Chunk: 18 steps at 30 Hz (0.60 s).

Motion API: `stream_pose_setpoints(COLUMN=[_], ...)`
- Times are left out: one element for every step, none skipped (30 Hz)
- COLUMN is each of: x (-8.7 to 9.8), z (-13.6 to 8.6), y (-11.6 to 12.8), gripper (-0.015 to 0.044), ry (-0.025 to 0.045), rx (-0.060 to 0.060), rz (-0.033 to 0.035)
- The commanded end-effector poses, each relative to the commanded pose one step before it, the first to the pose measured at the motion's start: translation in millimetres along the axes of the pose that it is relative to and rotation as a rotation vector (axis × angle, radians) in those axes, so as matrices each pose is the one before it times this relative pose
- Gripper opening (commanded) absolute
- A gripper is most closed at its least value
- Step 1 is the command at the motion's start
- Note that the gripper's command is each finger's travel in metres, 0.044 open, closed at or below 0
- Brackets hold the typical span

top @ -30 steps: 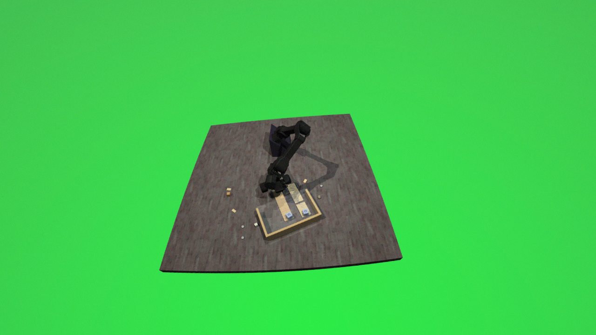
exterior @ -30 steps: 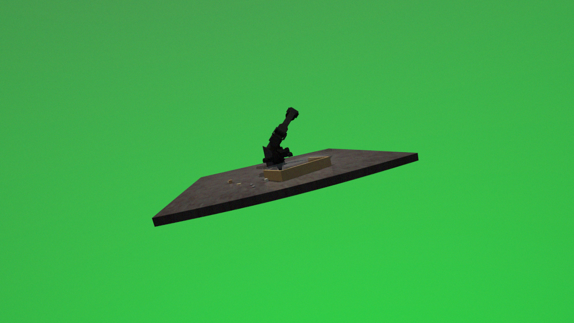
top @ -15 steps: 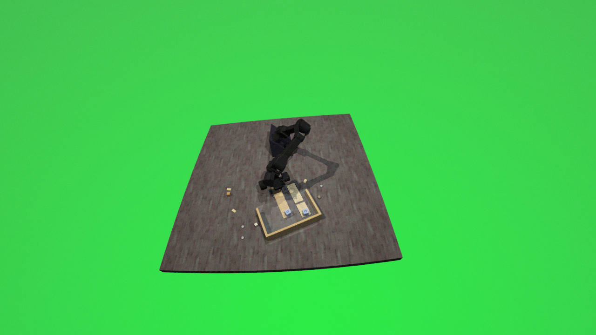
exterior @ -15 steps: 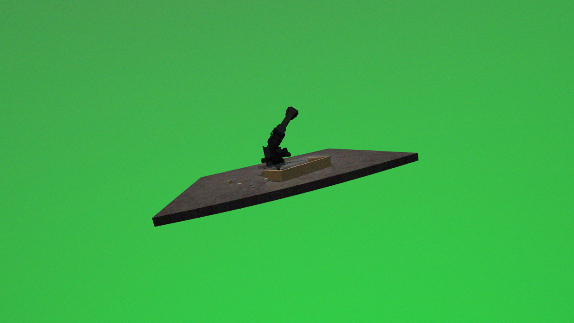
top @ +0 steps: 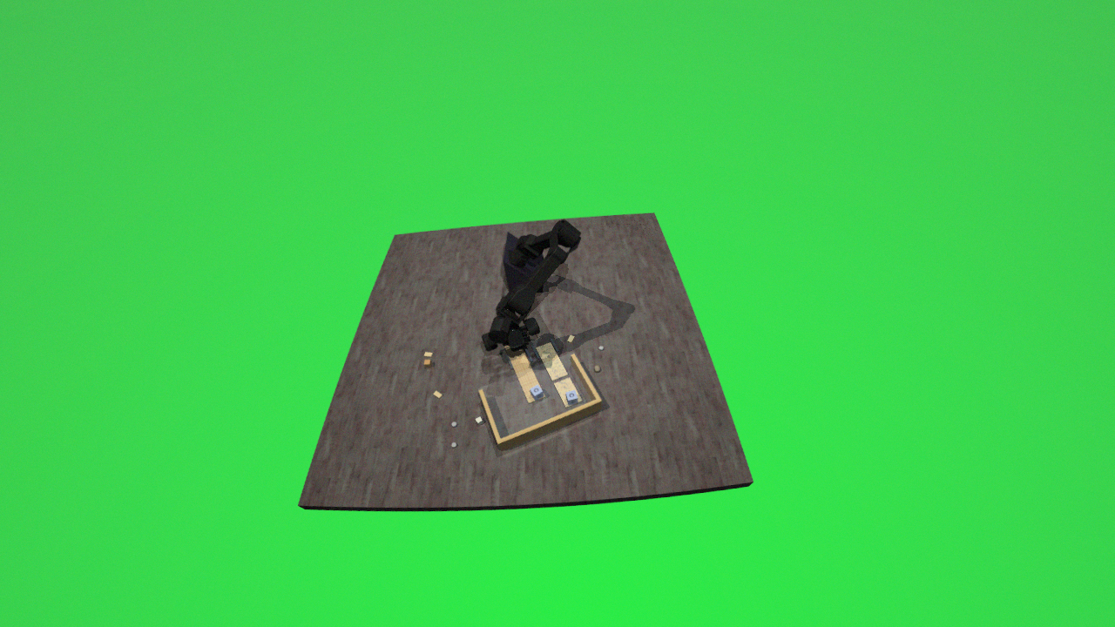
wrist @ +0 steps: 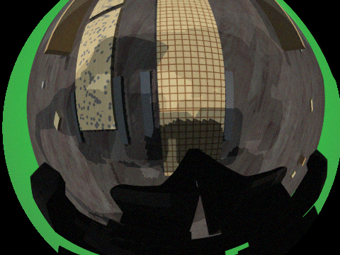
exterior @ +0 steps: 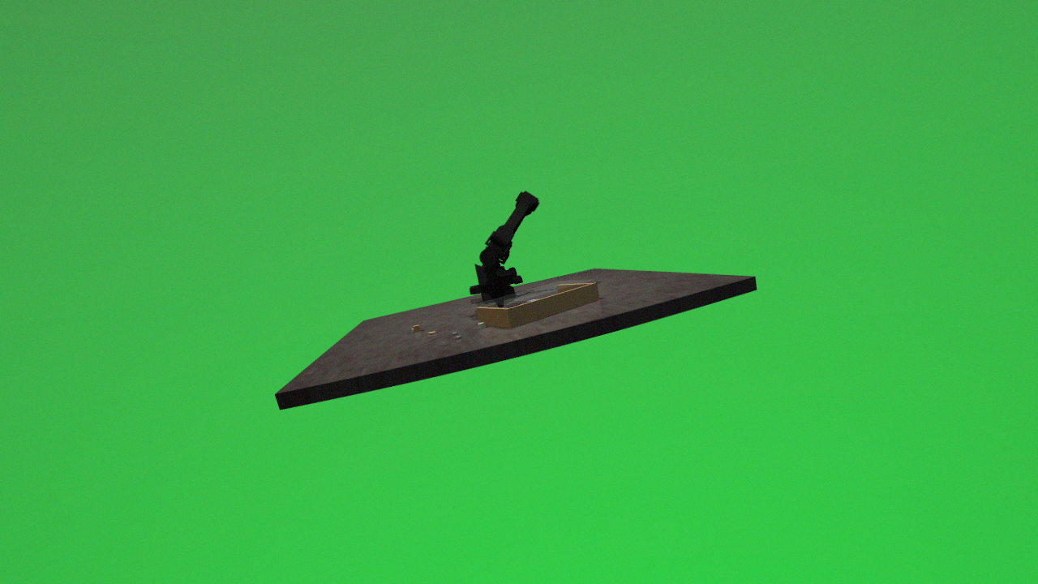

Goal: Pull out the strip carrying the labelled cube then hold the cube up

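Observation:
A grid-patterned strip (top: 523,373) (wrist: 191,71) lies in one piece, with a pale blue cube (top: 536,391) with a ring mark on its far end. A speckled strip beside it is split by a dark gap into a near piece (top: 551,362) (wrist: 97,71) and a far piece (top: 566,387) (wrist: 110,3). A similar marked cube (top: 571,395) sits on that far piece. My gripper (exterior: 499,303) (wrist: 193,153) is shut with nothing between the fingers, pointing down at the grid strip's near end. Its tips are hard to make out in the top view.
A low three-sided wooden wall (top: 545,425) (exterior: 559,305) stands around the strips' far ends, open towards the arm. Blue-grey rails (wrist: 146,106) flank the strips. Small blocks (top: 437,394) and pebbles (top: 453,424) lie left of the wall; others (top: 597,368) lie right of it.

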<state>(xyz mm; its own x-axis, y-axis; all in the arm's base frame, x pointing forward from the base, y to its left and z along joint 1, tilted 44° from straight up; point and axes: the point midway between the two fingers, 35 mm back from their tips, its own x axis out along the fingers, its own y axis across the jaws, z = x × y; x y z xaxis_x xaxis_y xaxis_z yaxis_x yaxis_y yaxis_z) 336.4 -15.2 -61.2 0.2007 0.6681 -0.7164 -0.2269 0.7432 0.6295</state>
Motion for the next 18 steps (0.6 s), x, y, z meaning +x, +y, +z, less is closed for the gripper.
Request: stream_pose_setpoints(x=[4.00, 0.01, 0.01, 0.01, 0.01, 0.01, 0.01, 0.01, 0.01, 0.01, 0.01, 0.01, 0.01, 0.01, 0.01, 0.01, 0.01, 0.01], z=[-14.46, -1.55, -1.52, -1.53, -1.53, -1.55, -1.51, -1.52, -1.52, -1.55, -1.50, -1.52, -1.49, -1.52, -1.49, -1.52, -1.47, -1.50], y=[2.06, -0.04, -0.05, -0.04, -0.05, -0.04, -0.05, -0.04, -0.05, -0.04, -0.05, -0.04, -0.04, -0.04, -0.05, -0.04, -0.04, -0.04], gripper=[0.0000, 0.0000, 0.0000, 0.0000, 0.0000, 0.0000, 0.0000, 0.0000, 0.0000, 0.0000, 0.0000, 0.0000, 0.0000, 0.0000, 0.0000, 0.0000, 0.0000, 0.0000], ry=[0.02099, 0.00006, 0.00006, 0.00006, 0.00006, 0.00006, 0.00006, 0.00006, 0.00006, 0.00006, 0.00006, 0.00006, 0.00006, 0.00006, 0.00006, 0.00006, 0.00006, 0.00006], rx=[0.0053, 0.0001, 0.0001, 0.0001, 0.0001, 0.0001, 0.0001, 0.0001, 0.0001, 0.0001, 0.0001, 0.0001, 0.0000, 0.0001, 0.0000, 0.0000, 0.0000, 0.0000], rz=[0.00269, -0.00001, -0.00001, -0.00001, -0.00001, -0.00001, -0.00001, -0.00001, -0.00001, -0.00001, -0.00001, -0.00001, -0.00001, -0.00001, -0.00001, -0.00001, -0.00001, -0.00001])
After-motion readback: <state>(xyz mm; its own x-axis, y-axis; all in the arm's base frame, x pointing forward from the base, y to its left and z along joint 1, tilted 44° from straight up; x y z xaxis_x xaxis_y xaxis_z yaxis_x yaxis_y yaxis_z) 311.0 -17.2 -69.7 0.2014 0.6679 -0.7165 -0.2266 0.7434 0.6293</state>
